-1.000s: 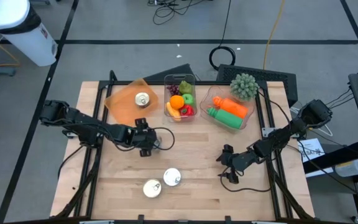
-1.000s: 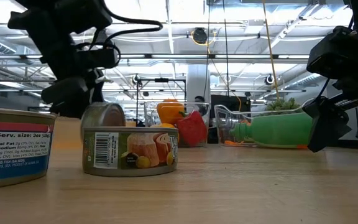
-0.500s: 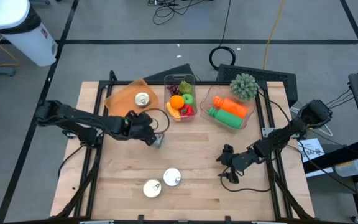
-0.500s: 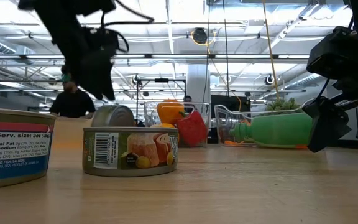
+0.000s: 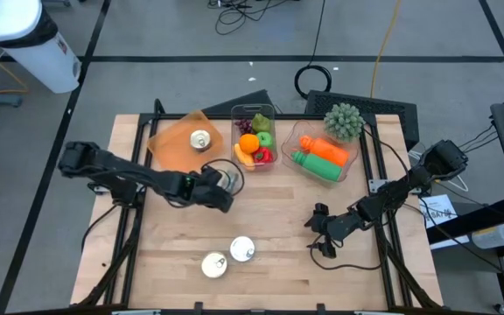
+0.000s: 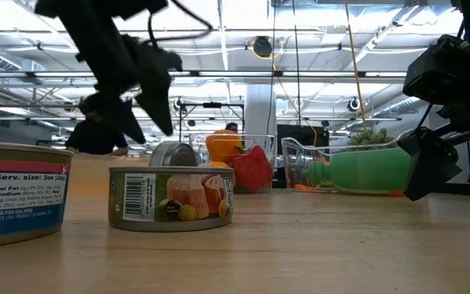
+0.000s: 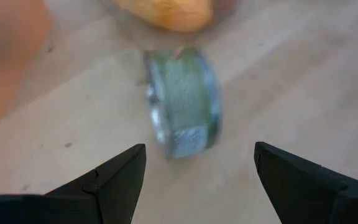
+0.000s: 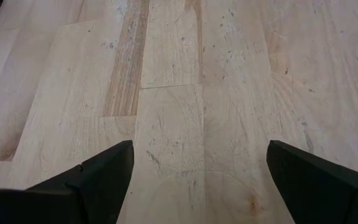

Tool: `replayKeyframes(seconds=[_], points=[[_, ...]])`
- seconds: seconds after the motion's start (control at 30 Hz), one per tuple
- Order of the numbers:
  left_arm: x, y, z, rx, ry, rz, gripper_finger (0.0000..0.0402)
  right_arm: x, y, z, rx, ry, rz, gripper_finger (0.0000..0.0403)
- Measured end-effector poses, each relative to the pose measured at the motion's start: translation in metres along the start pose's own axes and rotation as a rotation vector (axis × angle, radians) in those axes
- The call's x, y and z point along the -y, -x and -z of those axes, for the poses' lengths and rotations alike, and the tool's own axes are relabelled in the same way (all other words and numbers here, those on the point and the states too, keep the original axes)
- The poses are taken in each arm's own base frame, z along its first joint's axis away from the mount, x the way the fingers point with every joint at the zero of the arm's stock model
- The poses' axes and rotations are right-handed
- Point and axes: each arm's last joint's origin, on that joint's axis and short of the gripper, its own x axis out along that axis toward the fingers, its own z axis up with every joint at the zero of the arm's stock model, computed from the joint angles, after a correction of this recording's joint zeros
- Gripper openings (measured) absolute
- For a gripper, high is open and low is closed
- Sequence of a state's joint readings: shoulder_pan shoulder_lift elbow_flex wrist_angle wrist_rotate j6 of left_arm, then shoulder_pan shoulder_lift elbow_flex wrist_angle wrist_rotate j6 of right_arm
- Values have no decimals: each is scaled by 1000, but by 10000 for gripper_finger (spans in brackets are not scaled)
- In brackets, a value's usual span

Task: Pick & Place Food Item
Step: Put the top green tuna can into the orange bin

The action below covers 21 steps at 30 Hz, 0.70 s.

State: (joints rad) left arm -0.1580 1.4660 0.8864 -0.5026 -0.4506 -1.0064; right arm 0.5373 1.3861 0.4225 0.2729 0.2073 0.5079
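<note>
Left hand [image 5: 220, 194] wide open, holding nothing, can [image 7: 182, 102] on its side dead ahead between the fingers beside the clear fruit bin [image 5: 254, 138] on the bench [image 5: 269, 236]; right hand [image 5: 320, 234] open, empty, well apart

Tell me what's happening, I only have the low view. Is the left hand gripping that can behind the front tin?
Observer: No. The left wrist view shows the left hand open, with the can lying on its side just ahead of it, untouched.
Operator: Where on the table is that?
Observer: From above, it is close to the clear fruit bin, next to the orange tray, where another can stands.
Operator: And the right hand?
Observer: Its wrist view shows the right hand open over bare wood, with nothing between its fingers.
</note>
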Motion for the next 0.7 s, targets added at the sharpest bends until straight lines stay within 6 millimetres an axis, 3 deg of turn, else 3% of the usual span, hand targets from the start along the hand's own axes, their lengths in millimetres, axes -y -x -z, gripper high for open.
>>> replayKeyframes(seconds=[0.2,0.43,0.7], points=[[-4,-24,0,1,33,-90,308,0,0,0,-1,-3,0,348],[0,-40,-8,72,79,-78,308,0,0,0,3,-4,-2,348],[0,-56,-11,88,-4,-84,308,0,0,0,3,-4,-1,348]])
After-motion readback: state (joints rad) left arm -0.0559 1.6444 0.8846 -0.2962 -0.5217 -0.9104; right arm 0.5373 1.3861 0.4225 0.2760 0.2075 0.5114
